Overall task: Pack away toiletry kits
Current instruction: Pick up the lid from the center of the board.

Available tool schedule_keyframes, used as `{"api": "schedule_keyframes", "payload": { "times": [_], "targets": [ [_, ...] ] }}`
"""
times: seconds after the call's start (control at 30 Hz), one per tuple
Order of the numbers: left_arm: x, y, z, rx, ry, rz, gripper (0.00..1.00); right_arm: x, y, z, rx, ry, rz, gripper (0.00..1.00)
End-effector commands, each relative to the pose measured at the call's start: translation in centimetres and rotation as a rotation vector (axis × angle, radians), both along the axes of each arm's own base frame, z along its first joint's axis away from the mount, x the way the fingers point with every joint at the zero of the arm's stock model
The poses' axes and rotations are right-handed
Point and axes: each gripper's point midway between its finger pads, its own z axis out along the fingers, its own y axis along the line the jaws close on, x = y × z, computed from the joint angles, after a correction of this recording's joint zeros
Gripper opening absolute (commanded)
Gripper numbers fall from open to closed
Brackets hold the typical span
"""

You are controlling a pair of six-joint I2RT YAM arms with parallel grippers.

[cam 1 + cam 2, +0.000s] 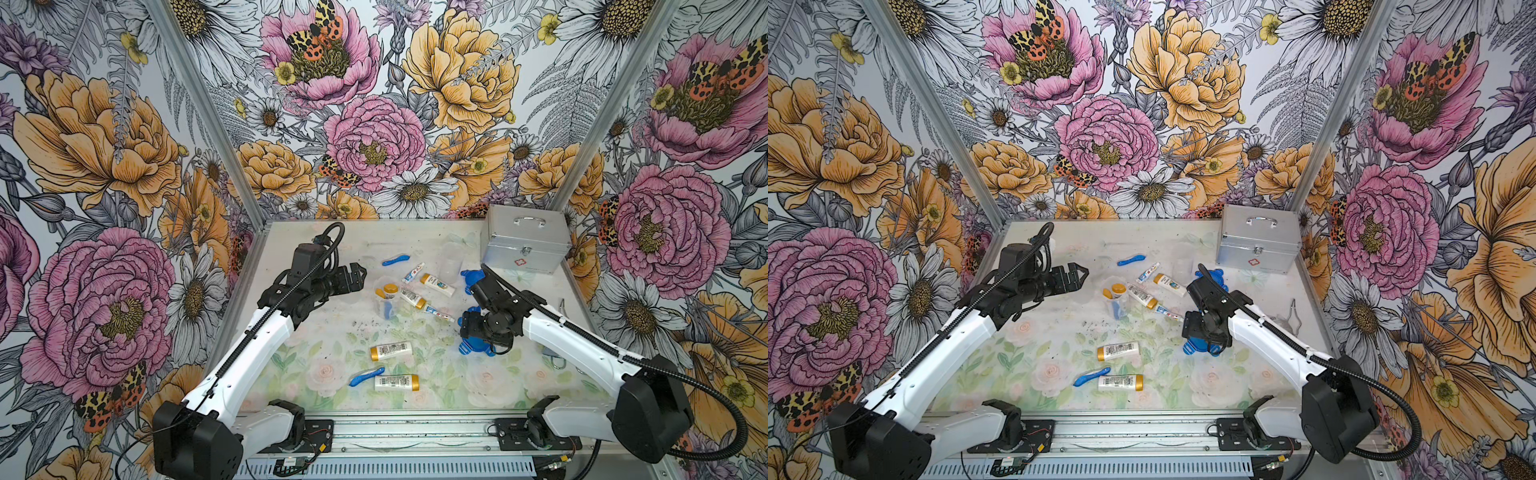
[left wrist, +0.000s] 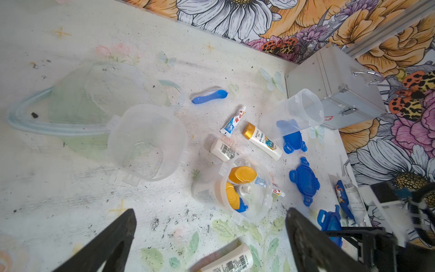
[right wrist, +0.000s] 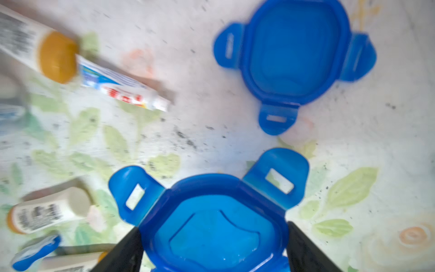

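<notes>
Pinches a blue lid [image 3: 211, 193] by two opposite sides in the right gripper [image 3: 213, 232], right of the middle of the surface [image 1: 415, 409]; holds the left gripper [image 1: 360, 276] spread wide and empty above the far left part; counts three lids in all: second lid [image 3: 294, 54] just beyond the pinched one, third lid [image 1: 473, 277] farther back, towards the silver case [image 1: 525, 245] in the far right corner; counts three clear cups: filled cup [image 1: 384, 297] upright mid-surface, empty cup [image 2: 146, 141] upright near the left gripper, second empty cup [image 2: 292, 113] upright by the third lid; counts six gold-capped bottles [image 1: 390, 351]: two in the filled cup, four loose; three blue toothbrushes [image 1: 395, 260]: one in that cup, two loose; two toothpaste tubes [image 1: 412, 273] loose beside it, a third perhaps inside, hard to tell through the plastic.
</notes>
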Motion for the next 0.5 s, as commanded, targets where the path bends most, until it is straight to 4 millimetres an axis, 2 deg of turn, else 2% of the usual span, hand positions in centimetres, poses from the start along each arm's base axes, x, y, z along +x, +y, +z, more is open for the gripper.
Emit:
{"api": "schedule_keyframes", "payload": {
  "times": [0.0, 0.13, 0.23, 0.33, 0.47],
  "targets": [
    [-0.5, 0.5, -0.3, -0.001, 0.016, 0.006, 0.98, 1.2, 1.5, 3.8, -0.005, -0.062, 0.015, 0.66],
    [-0.4, 1.4, -0.5, 0.021, 0.013, 0.043, 0.98, 4.4, 5.9, 7.5, 0.036, -0.116, 0.089, 0.66],
    [-0.5, 1.9, -0.6, 0.034, 0.01, 0.063, 0.98, 7.1, 9.6, 9.2, 0.088, -0.136, 0.125, 0.66],
    [-0.8, 2.6, -0.5, 0.061, -0.004, 0.082, 0.98, 9.2, 12.8, 10.2, 0.129, -0.14, 0.149, 0.66],
    [-1.2, 3.5, -0.5, 0.1, -0.027, 0.107, 0.98, 10.9, 16.1, 10.6, 0.167, -0.129, 0.167, 0.65]
  ]
}}
